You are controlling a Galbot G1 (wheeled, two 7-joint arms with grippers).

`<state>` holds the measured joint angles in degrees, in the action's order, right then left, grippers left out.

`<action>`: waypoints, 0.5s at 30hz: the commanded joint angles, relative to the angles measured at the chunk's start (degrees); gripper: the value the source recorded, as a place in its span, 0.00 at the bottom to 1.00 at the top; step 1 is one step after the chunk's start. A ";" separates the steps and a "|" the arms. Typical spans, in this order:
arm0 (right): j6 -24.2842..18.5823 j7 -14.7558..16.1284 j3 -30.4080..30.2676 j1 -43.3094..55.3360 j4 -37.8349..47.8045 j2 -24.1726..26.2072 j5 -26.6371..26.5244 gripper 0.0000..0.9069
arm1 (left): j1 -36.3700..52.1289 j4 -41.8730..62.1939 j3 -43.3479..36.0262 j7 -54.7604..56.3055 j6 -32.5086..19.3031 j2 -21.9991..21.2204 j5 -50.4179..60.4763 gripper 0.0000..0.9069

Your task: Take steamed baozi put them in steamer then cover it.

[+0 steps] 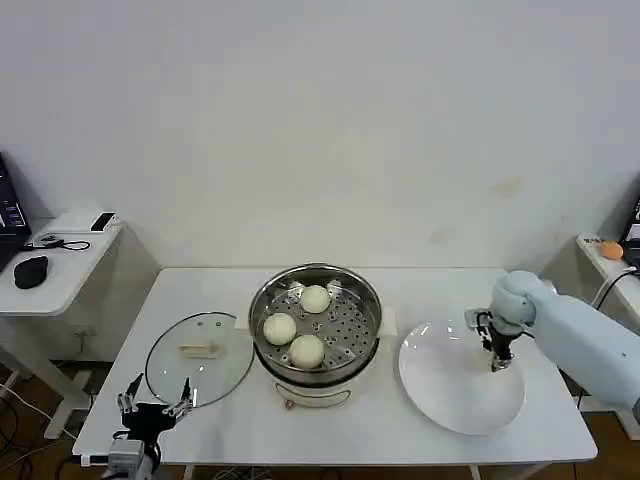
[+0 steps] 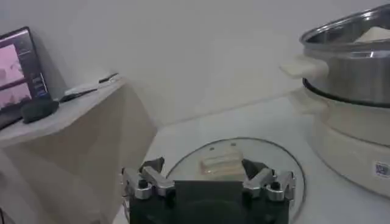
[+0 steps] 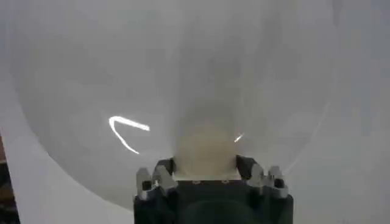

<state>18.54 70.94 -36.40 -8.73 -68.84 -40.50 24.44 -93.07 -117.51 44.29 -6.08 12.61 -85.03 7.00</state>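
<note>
While pinching the last baozi [image 3: 207, 149] firmly in the right gripper [image 1: 497, 358] over the white plate [image 1: 440, 405] right of the steamer [image 1: 315, 335], lift clear of its rim, then lower beside the three buns [image 1: 307, 350] inside; keep the spread-fingered left gripper [image 1: 155, 403] by the cover [image 1: 200, 360] left of the steamer.

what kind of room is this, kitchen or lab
Probably a lab or office set up for a cooking test, not a kitchen: a bare white wall, a plain white table holding the steamer, and a side desk with a computer mouse.
</note>
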 commanded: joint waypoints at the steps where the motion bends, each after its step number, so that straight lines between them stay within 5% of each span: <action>1: 0.63 -0.15 1.16 1.31 -1.90 0.78 -2.06 0.61 | 0.00 -0.13 0.04 0.03 -0.04 0.22 -0.03 1.00; 9: 3.99 1.33 -1.72 13.45 -10.42 1.86 -10.03 0.61 | 0.36 -0.29 -0.11 0.24 -0.03 0.47 -0.13 1.00; 15: 8.57 2.16 -7.34 28.27 -13.16 -4.15 -21.62 0.61 | 0.62 -0.29 -0.73 0.47 -0.05 0.72 0.59 1.00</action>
<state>22.80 72.47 -38.77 3.52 -76.98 -40.51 14.73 -92.46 -117.70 43.71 -5.66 12.57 -84.39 7.13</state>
